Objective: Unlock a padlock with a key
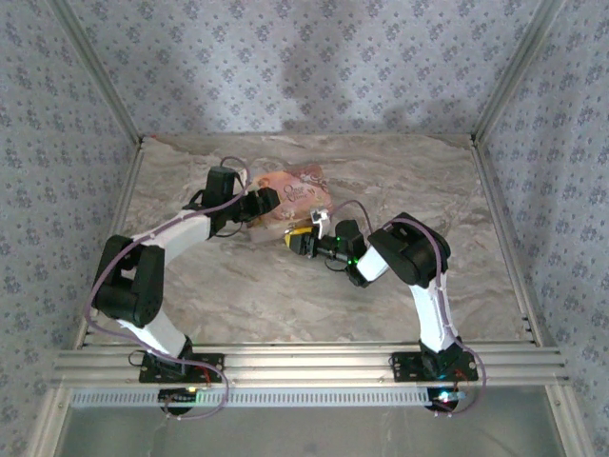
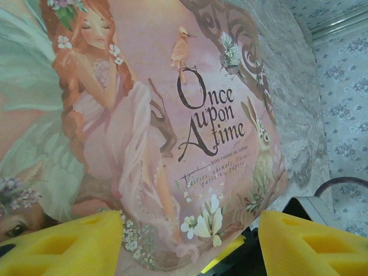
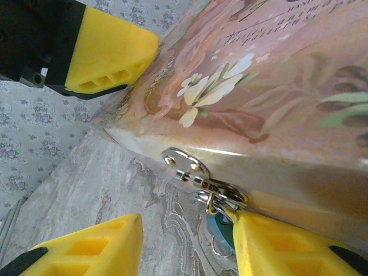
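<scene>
A pink box [image 1: 300, 190] printed with a fairy and the words "Once upon a time" lies on the marbled table [image 1: 238, 295], toward the far edge and about midway between the left and right edges.

The left gripper [image 1: 266, 205] reaches the box from the left. In the left wrist view its yellow fingers [image 2: 57, 244] stand wide apart, with the box's lower corner in the gap of the left gripper [image 2: 190, 230]. I cannot see either pad pressing on the box.

The right gripper [image 1: 297, 236] points at the box's near edge. In the right wrist view the right gripper [image 3: 184, 230] has its jaws apart at a middling width, low over the table [image 3: 115, 184]. A silver latch [image 3: 215, 198] with a ring through it is fixed to the front of the box [image 3: 276, 75]. It is right against the tip of one yellow finger [image 3: 276, 247], and the blue-green padlock sits just below it. Nothing is clamped between the jaws.

The padlock hangs from the latch.
</scene>
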